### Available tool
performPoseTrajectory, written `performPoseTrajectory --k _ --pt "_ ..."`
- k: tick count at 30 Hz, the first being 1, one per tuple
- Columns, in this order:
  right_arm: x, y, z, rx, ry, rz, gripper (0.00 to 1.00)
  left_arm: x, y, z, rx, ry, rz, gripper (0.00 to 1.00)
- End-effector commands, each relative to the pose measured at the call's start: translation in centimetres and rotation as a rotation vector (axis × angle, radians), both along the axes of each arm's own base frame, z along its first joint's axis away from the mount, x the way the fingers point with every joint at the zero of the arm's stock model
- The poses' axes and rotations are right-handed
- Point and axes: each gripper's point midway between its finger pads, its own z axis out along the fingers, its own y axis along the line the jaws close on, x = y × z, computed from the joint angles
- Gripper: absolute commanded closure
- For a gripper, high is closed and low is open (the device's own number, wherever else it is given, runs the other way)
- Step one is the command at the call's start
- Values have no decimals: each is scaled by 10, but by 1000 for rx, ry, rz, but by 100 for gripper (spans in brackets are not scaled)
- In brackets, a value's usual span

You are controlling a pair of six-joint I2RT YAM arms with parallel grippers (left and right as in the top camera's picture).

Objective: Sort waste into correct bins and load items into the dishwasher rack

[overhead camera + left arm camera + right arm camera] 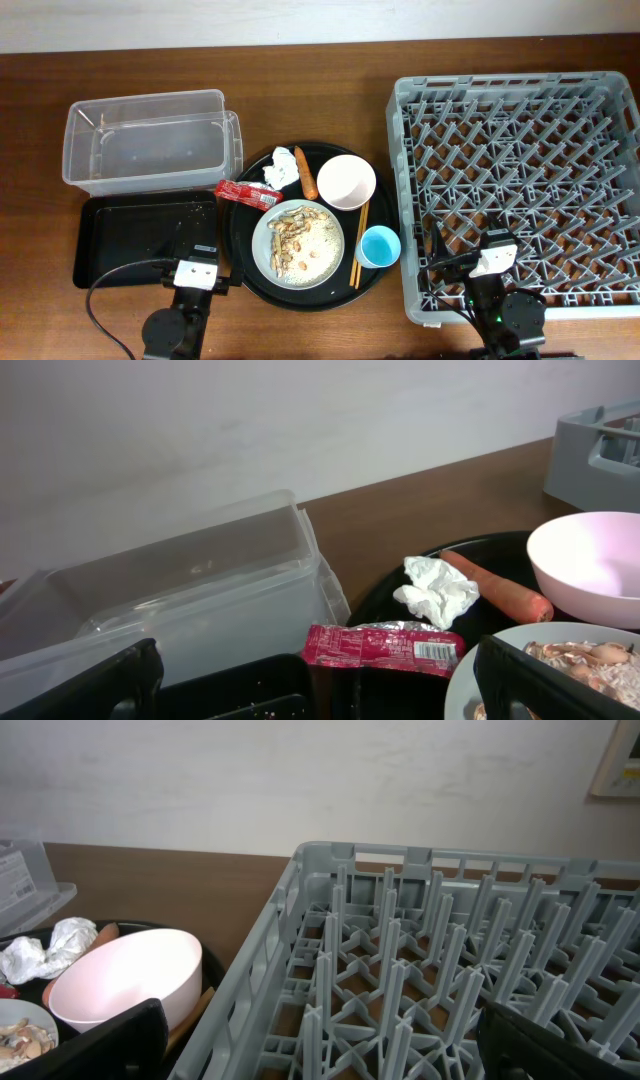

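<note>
On the round black tray (243,262) lie a red wrapper (248,193), a white tissue (280,170), a carrot piece (305,172), a white bowl (346,182), a plate (325,225) of beige scraps (295,245), chopsticks (358,245) and a blue cup (379,246). My left gripper (320,695) hangs open over the black rectangular tray (130,240), with the wrapper (385,647) just ahead. The clear tub (150,140) stands behind that tray. Over the near-left part of the grey rack (520,150), my right gripper (325,1050) is open and holds nothing.
A white wall runs along the far table edge. The rack's upright pegs (400,970) stand directly below the right gripper. The bowl (125,975) sits just left of the rack's wall (260,960). Bare wood shows between the tub and the rack.
</note>
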Motion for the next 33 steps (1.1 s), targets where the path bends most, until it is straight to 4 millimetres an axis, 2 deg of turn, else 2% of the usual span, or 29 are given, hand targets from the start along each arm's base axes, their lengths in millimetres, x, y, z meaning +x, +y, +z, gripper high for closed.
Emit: performPoseTrajectory --k 1,33 --pt "0 -2 -2 1 1 -8 2 1 1 -4 14 4 7 1" --pt "0 -2 2 3 -16 -9 2 1 1 -1 12 -7 7 1"
